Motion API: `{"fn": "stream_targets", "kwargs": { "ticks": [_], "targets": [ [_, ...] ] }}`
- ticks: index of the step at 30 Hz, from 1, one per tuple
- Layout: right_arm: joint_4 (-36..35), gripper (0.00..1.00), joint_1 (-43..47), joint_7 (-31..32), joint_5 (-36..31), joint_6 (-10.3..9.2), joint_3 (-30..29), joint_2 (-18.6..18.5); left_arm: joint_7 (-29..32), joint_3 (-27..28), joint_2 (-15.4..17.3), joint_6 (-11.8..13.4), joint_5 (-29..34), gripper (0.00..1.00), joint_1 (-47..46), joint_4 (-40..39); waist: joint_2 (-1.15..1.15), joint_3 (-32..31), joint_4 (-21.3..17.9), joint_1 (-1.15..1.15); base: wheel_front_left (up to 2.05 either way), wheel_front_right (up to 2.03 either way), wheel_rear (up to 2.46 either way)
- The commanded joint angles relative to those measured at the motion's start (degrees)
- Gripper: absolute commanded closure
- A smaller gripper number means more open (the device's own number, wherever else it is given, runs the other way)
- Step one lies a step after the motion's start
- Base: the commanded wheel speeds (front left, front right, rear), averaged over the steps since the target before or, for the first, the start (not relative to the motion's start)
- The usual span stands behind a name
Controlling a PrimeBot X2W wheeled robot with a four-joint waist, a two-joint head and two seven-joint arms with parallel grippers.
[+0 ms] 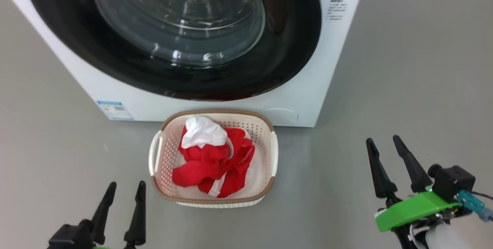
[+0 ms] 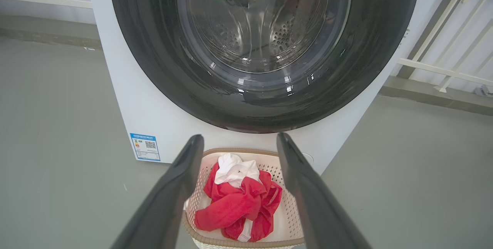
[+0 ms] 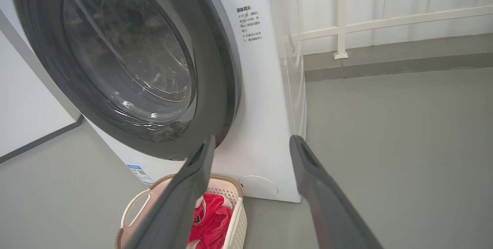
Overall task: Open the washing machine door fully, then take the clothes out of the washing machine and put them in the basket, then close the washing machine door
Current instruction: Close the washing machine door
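A big white front-loading washing machine (image 1: pixel 304 95) stands at the far side of the grey floor (image 1: pixel 416 87). Its large round door (image 1: pixel 296 44), with a wide glossy black rim around a bulging clear glass window, lies flat against the machine's front. Perforated steel shows dimly through the glass in the left wrist view. A small blue label sticker (image 1: pixel 114 110) sits low on the left of the front panel. Just in front of the machine, below the door, a small cream-white perforated plastic basket (image 1: pixel 217 111) with a brown woven-look rim and side handles rests on the floor. Whether it touches the machine cannot be told. The bright red fabric garment with white parts (image 1: pixel 215 160) lies crumpled inside it, its white patch toward the far end. The left hand (image 1: pixel 127 183) hangs at the near left, well apart from the basket, its two long dark fingers (image 1: pixel 136 214) spread with nothing between them. The right hand (image 1: pixel 383 140) hangs at the near right, farther from the basket, also spread wide and gripping nothing. A white railing (image 3: pixel 385 21) runs along the far wall to the machine's right.
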Motion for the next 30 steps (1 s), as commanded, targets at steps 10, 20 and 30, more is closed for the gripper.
{"fn": "stream_targets", "kwargs": {
  "ticks": [10,20,30],
  "targets": [
    [-2.05,0.00,4.99,-0.32,-0.13,-0.06,0.02,-0.04,-0.52,3.63,1.11,-0.32,1.58,0.00,2.60,-1.99,0.00,-4.43,-4.50,0.00,0.00,0.00,0.00],
    [-2.55,0.00,8.80,-0.32,-0.09,-0.06,-0.60,-0.49,-0.52,4.55,1.36,-0.32,2.19,0.00,5.13,-2.85,0.00,-6.80,-6.55,0.00,0.00,0.00,0.00],
    [-2.80,0.00,11.16,-0.32,-0.14,-0.06,-1.23,-0.59,-0.52,5.41,1.20,-0.32,2.39,0.00,7.10,-3.78,0.00,-8.16,-7.87,0.00,0.00,0.00,0.00]
  ]
}}
